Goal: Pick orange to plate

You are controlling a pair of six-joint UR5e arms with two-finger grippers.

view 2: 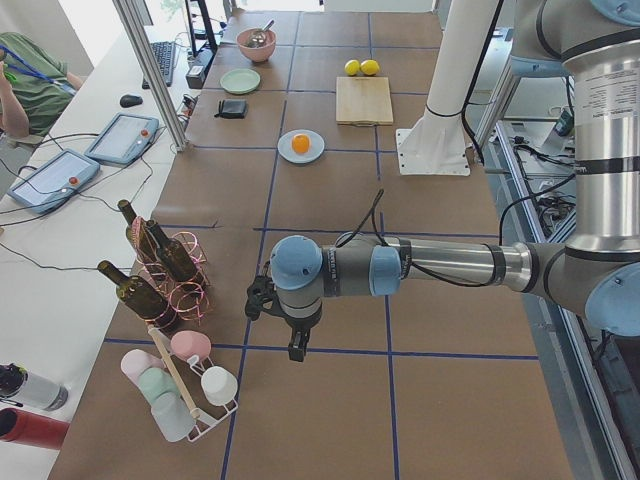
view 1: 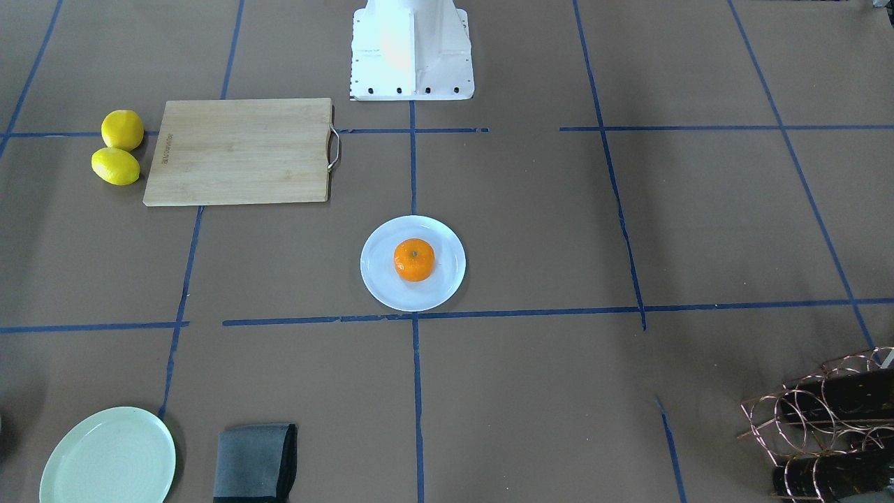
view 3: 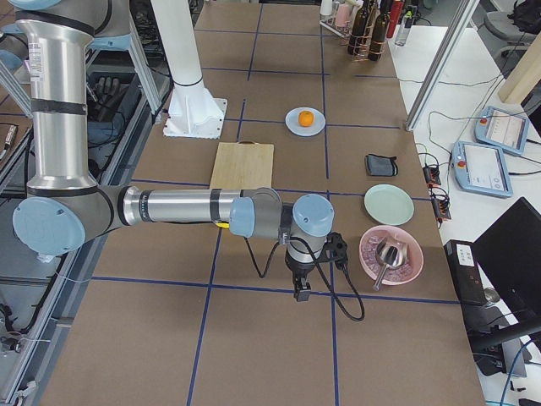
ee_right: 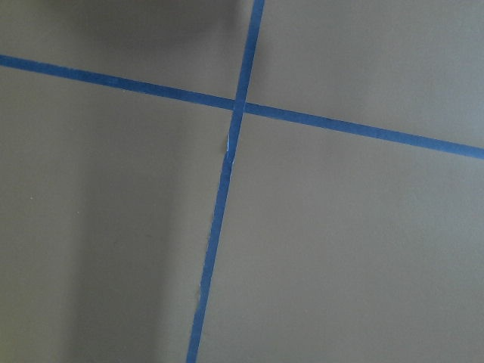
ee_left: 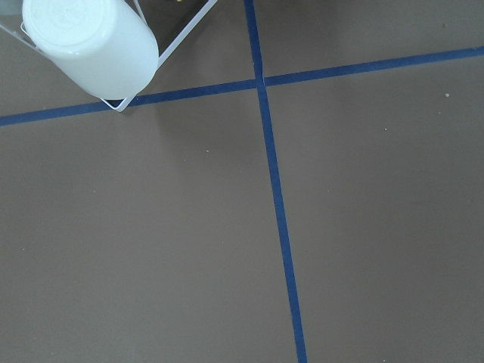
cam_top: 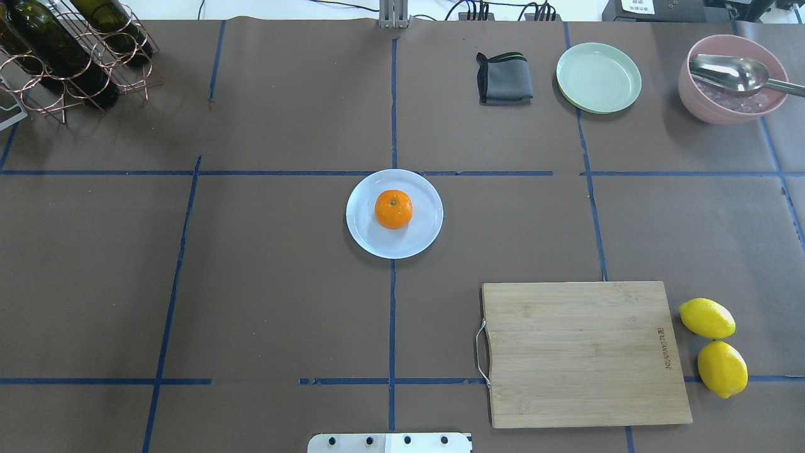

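The orange sits upright in the middle of the pale blue-white plate at the table's centre, its green stem dot facing up; the front-facing view shows the same orange on the plate. Neither arm reaches into these two views. My left gripper hangs over bare table far from the plate, at the table's left end beside a cup rack. My right gripper hangs over the table's right end, near a pink bowl. I cannot tell whether either is open or shut. Both wrist views show brown table and blue tape, the left one also a white cup in the rack.
A wooden cutting board lies on the right with two yellow lemons beside it. A pale green plate, a folded grey cloth and a pink bowl with a spoon line the far edge. A bottle rack stands far left.
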